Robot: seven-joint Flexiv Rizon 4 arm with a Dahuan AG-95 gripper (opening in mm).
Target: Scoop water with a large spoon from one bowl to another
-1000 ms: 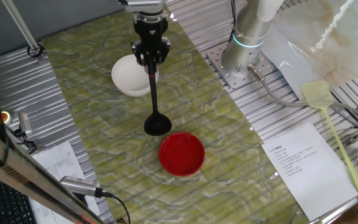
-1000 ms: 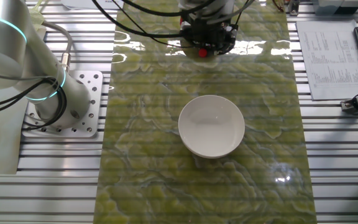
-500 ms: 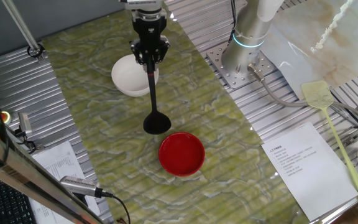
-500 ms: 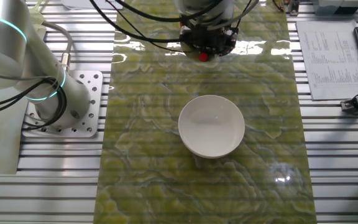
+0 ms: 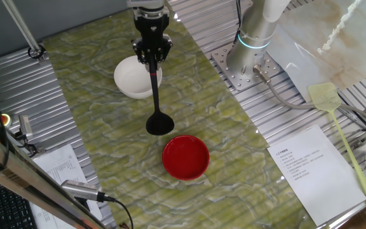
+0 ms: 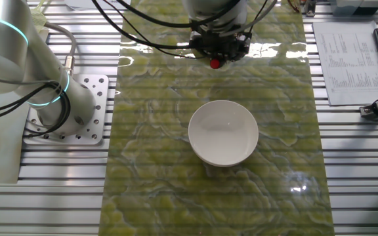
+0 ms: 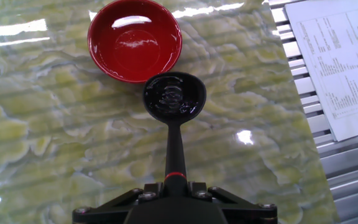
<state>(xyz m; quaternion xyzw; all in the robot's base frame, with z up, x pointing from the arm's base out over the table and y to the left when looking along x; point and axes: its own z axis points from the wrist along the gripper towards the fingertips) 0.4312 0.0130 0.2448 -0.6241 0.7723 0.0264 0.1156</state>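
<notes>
My gripper [image 5: 151, 56] is shut on the handle of the large spoon [image 5: 157, 102], a black ladle, and holds it above the table. In the hand view the round scoop [image 7: 174, 97] hangs just clear of the red bowl [image 7: 135, 39] and carries water that shows as a faint sheen. The red bowl [image 5: 185, 156] sits right of and below the scoop. The white bowl [image 5: 134, 77] lies beside the gripper, partly hidden by it. In the other fixed view the white bowl [image 6: 223, 132] sits mid-table and the gripper [image 6: 216, 46] is beyond it, with a bit of red below it.
A green marbled mat [image 5: 94, 114] covers the table. The arm's base [image 5: 250, 57] stands to the right on ribbed metal. A printed sheet [image 5: 310, 168] and a yellow fly swatter [image 5: 342, 137] lie at the right. Cables and a sheet [image 5: 56, 168] lie at the left.
The gripper has shifted slightly toward the white bowl, carrying the ladle scoop a little away from the red bowl.
</notes>
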